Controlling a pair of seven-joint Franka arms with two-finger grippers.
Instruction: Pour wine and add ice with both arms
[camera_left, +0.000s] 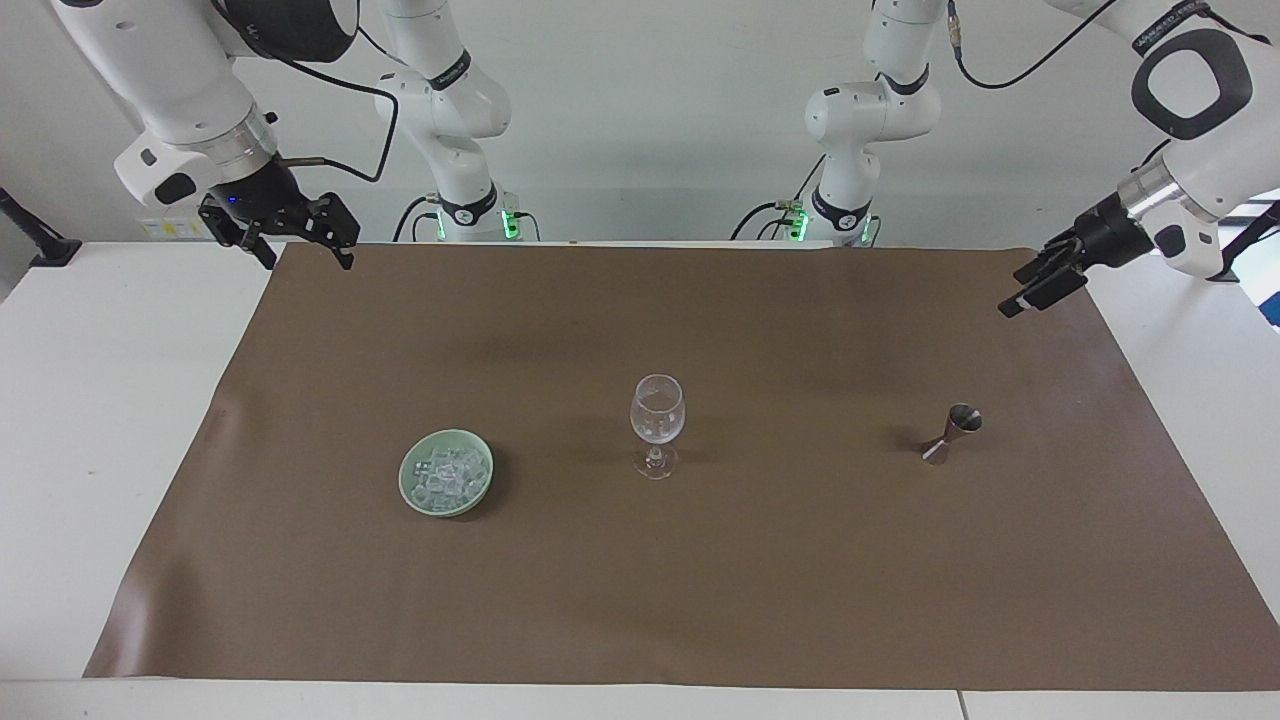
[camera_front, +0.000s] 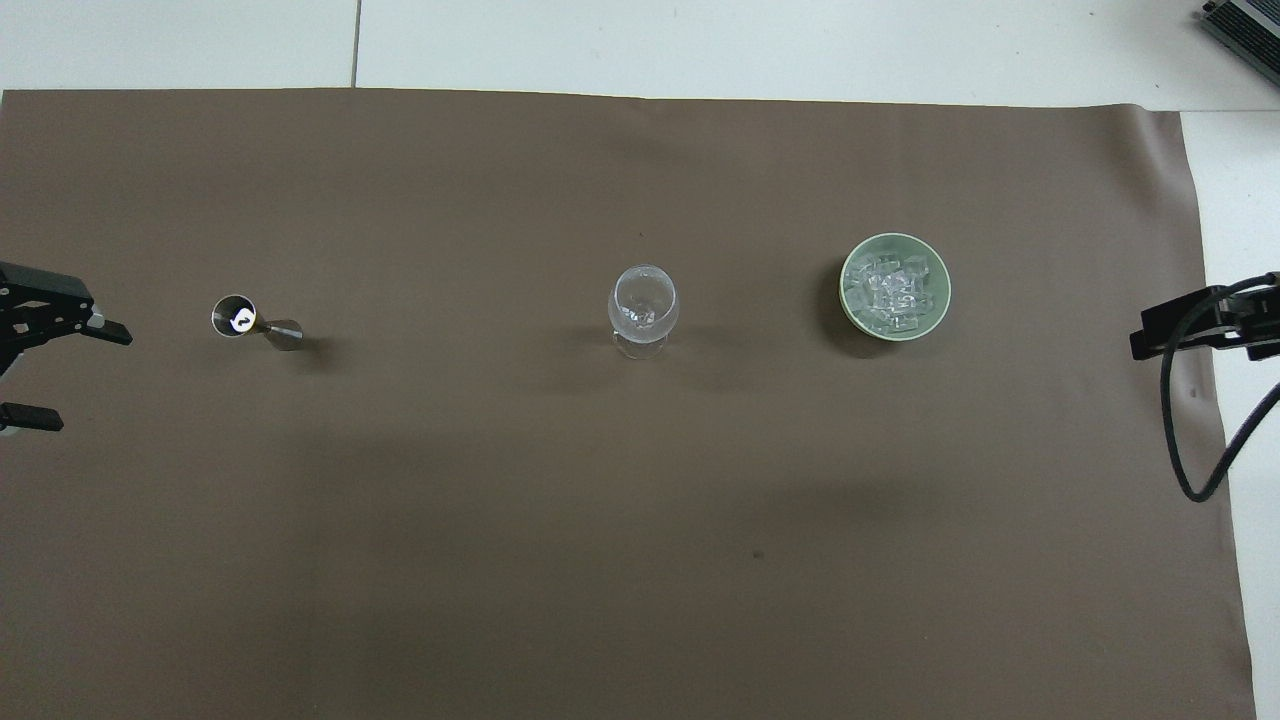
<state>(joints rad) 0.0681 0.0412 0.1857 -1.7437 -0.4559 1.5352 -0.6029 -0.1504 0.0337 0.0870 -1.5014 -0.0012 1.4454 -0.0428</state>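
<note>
A clear stemmed glass (camera_left: 657, 420) stands upright at the middle of the brown mat; it also shows in the overhead view (camera_front: 643, 305). The ice (camera_left: 447, 473) is heaped in a pale green bowl (camera_left: 405, 478) toward the right arm's end; ice (camera_front: 895, 290) and bowl (camera_front: 846, 290) show from above. A small metal jigger (camera_left: 950, 433) stands toward the left arm's end, also seen from above (camera_front: 255, 322). My left gripper (camera_left: 1025, 290) is open and empty, in the air over the middle of the mat's short edge; its fingertips show in the overhead view (camera_front: 80, 375). My right gripper (camera_left: 309, 258) is open and empty, waiting over the middle of the mat's other short edge.
The brown mat (camera_left: 800, 580) covers most of the white table (camera_left: 100, 420). A black cable (camera_front: 1190, 440) hangs from the right arm over the mat's edge. The two arms' own white bases stand at the robots' edge of the table.
</note>
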